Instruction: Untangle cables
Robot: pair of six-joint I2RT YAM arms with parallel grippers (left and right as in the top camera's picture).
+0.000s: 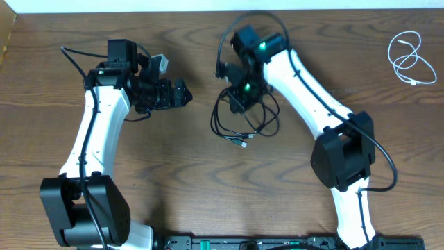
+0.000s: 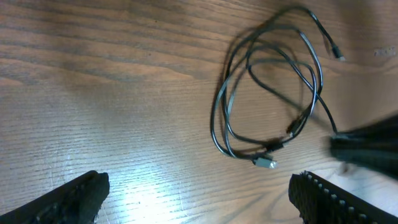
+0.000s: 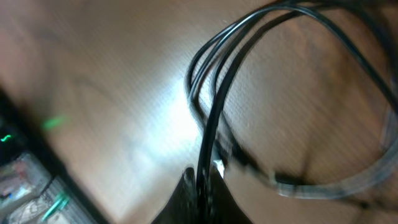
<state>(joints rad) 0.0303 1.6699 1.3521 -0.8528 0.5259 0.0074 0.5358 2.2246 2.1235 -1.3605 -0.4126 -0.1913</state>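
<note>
Pinching black cable (image 3: 211,124), right claw (image 3: 202,186) (left claw (image 2: 199,196) spread wide)

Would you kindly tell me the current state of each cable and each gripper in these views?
Long thin black cable: coiled in overlapping loops on the wooden table, one strand pinched by the right gripper.
Thin white cable: loosely coiled by itself near the table's edge, well apart from the black cable, untouched.
Left gripper: open, empty, beside the black coil.
Right gripper: shut on the black cable.
</note>
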